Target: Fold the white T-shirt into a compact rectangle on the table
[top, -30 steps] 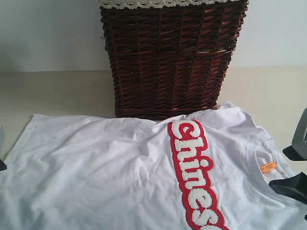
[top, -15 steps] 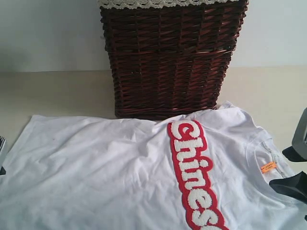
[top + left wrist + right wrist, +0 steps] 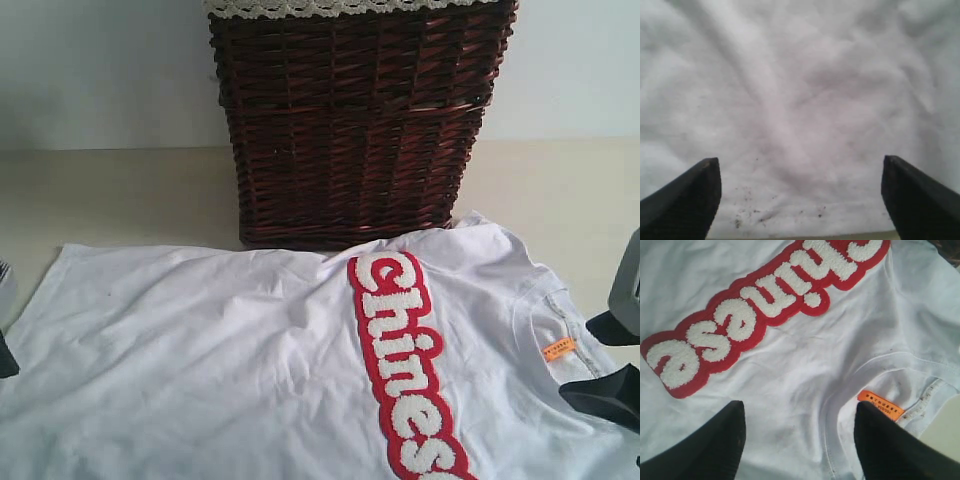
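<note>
The white T-shirt point(image 3: 230, 360) lies spread on the table point(image 3: 110, 195), with its red-edged fuzzy lettering point(image 3: 408, 368) running toward the front. My left gripper point(image 3: 800, 165) hangs open over plain white cloth at the shirt's left hem; only slivers of the left gripper point(image 3: 4, 325) show in the exterior view. My right gripper point(image 3: 800, 407) is open above the collar, beside the orange neck tag point(image 3: 880, 405), with nothing between its fingers point(image 3: 715, 445). In the exterior view the right gripper point(image 3: 585, 358) sits at the right edge, near the tag point(image 3: 558, 349).
A tall dark brown wicker basket point(image 3: 350, 120) with a lace rim stands right behind the shirt, touching its far edge. Bare table shows to the left point(image 3: 110, 195) and right point(image 3: 570, 200) of the basket. Dark specks dot the cloth point(image 3: 747, 215) near the left gripper.
The shirt's left corner has slid a little left and flattened. The left gripper has shifted at the frame edge. The right gripper's fingers have dropped slightly.
</note>
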Robot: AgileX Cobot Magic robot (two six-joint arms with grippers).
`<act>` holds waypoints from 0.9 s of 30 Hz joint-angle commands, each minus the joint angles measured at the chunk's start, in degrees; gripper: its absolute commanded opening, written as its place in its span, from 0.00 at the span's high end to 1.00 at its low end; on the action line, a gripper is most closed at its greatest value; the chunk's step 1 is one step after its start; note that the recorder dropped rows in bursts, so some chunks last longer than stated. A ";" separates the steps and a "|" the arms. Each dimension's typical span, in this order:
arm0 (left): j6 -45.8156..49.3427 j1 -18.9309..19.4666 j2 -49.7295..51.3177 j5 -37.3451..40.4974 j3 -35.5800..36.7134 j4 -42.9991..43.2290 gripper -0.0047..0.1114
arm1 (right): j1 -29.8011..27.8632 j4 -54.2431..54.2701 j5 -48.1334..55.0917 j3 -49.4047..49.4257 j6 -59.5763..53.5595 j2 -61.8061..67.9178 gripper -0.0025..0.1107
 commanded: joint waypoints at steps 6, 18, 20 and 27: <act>-1.00 -0.35 4.20 -5.68 -0.37 6.39 0.24 | -0.12 0.37 2.55 0.10 2.17 0.07 0.45; 2.65 -0.35 8.69 -10.40 -0.27 6.32 0.24 | -0.12 -0.51 2.55 0.10 2.17 0.07 0.45; 5.60 -0.35 8.81 -10.40 -0.27 6.32 0.24 | -0.12 -0.51 2.55 0.10 2.17 0.07 0.45; 8.28 -0.35 8.81 -10.40 -0.27 6.14 0.24 | -0.12 -0.51 2.55 0.10 2.17 0.07 0.45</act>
